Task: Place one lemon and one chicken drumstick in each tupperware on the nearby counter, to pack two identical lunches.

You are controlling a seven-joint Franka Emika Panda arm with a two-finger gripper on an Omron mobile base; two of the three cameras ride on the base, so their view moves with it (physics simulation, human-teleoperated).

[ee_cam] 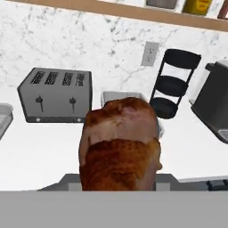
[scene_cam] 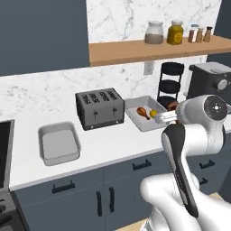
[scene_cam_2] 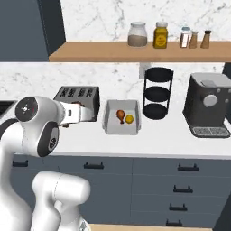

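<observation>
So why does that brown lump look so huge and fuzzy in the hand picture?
Hand view: the chicken drumstick sits right against the lens, so it looms large and its texture looks soft. Left base view: flat, even rendered light, with faint shadows under the toaster. Right base view: equally sharp, no glare.

Both base views look forward and down at the counter [scene_cam: 113, 149] from behind the arm, left and right, sharing the toaster [scene_cam: 99, 108]. The hand view faces the wall, drumstick [ee_cam: 121, 144] very close.
</observation>
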